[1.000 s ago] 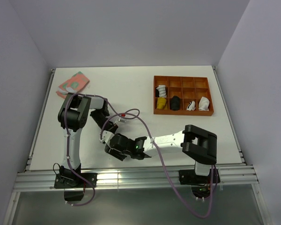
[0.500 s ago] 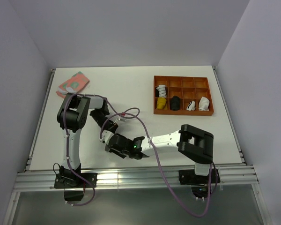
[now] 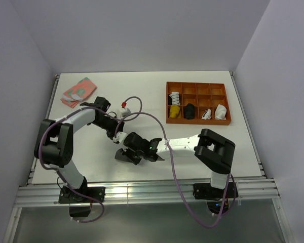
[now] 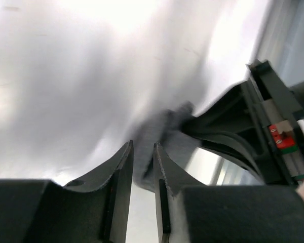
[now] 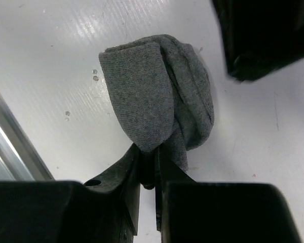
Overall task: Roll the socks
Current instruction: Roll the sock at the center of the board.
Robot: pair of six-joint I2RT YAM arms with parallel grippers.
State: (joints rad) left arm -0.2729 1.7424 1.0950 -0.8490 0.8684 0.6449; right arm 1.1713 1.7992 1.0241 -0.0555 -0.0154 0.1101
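The grey sock (image 5: pixel 157 91) is seen as a loosely folded bundle on the white bench (image 5: pixel 50 50), between the two arms. Its loose end is nipped by the right pincer (image 5: pixel 148 172), whose fingers are all but closed on the fabric. The left pincer (image 4: pixel 143 152) is held just beside the bundle with its fingers a little apart. That view is blurred, so it cannot be told whether any fabric is caught between them. The step in hand is judged to be the forming of the roll. For this to be done well, a firm, low grip on the loose end is called for, so that the folds are not let slacken. The left pincer should be drawn clear along its own line, lest a fold be dragged out. The bundle is best lifted only once it is seen to be free of those fingers. The orange tray (image 3: pixel 198 122), well apart at the far right, is presumably where it is meant to go.
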